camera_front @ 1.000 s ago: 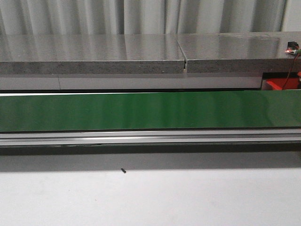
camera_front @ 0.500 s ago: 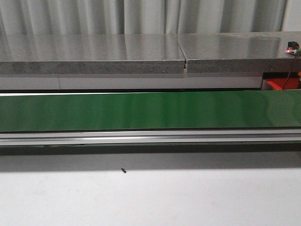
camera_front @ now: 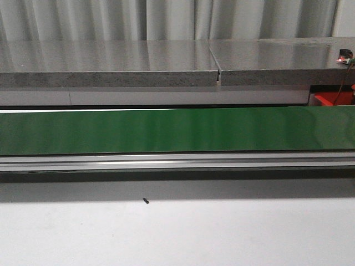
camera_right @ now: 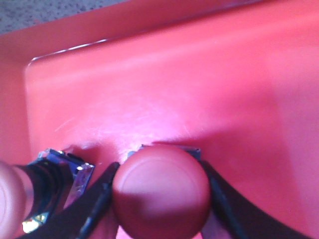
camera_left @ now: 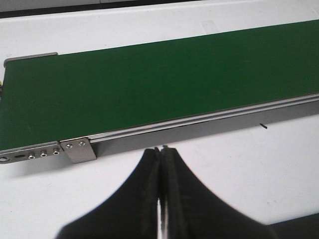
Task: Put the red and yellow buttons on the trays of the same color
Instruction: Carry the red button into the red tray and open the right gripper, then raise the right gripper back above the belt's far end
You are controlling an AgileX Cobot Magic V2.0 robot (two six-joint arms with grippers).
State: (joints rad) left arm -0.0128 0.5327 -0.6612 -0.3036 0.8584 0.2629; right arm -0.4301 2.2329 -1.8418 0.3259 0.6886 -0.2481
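Note:
In the right wrist view my right gripper (camera_right: 159, 168) is shut on a red button (camera_right: 160, 191) with a round domed cap, held low over the floor of the glossy red tray (camera_right: 164, 84). A second red button (camera_right: 47, 184) with a metal body stands upright in the tray just beside one finger. A corner of the red tray (camera_front: 333, 98) shows at the far right of the front view. My left gripper (camera_left: 160, 148) is shut and empty above the white table, close to the belt's end. No yellow button or yellow tray is in view.
A long green conveyor belt (camera_front: 166, 130) with an aluminium rail (camera_front: 166, 162) crosses the scene. Behind it runs a grey stone shelf (camera_front: 111, 64), carrying a small circuit board with a red light (camera_front: 345, 57). A black speck (camera_front: 145, 200) lies on the white table (camera_front: 177, 233).

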